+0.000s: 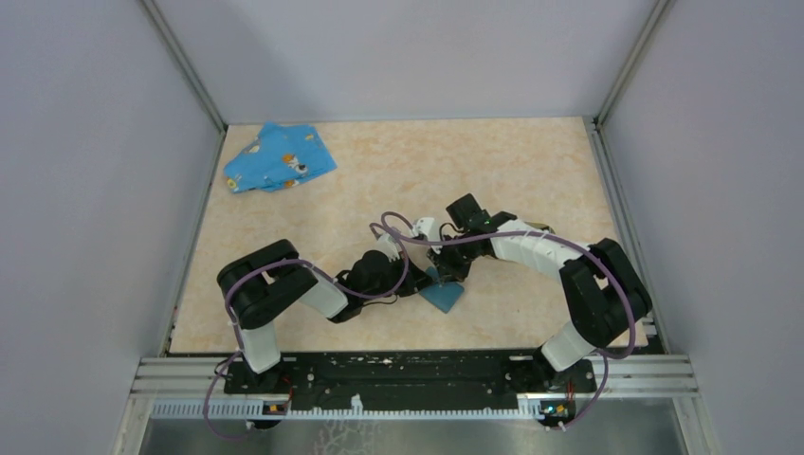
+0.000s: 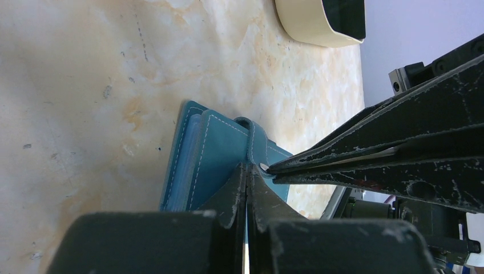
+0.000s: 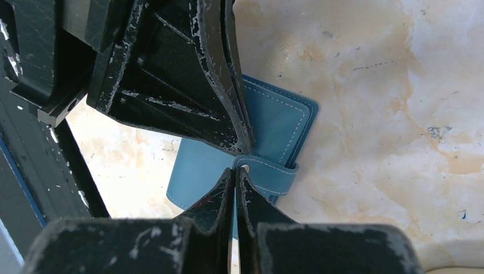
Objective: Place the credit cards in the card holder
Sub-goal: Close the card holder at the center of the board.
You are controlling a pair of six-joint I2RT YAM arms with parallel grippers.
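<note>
The blue patterned cloth [image 1: 278,158] lies at the far left corner of the table [image 1: 398,171]. At mid-table the left gripper [image 2: 247,171] is clenched, its tips at the strap of the blue case [image 2: 211,154] (whether it pinches the strap cannot be told). The right gripper [image 3: 236,171], likewise clenched, meets the same strap. The card holder [image 2: 311,25] stands apart, beyond the case.

Left tool [image 2: 247,166] and right tool [image 3: 236,170] crowd the blue case [image 3: 279,117].

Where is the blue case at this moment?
In the top view the blue case lies on the table near its front middle, where the left gripper and right gripper meet at its strap.
</note>
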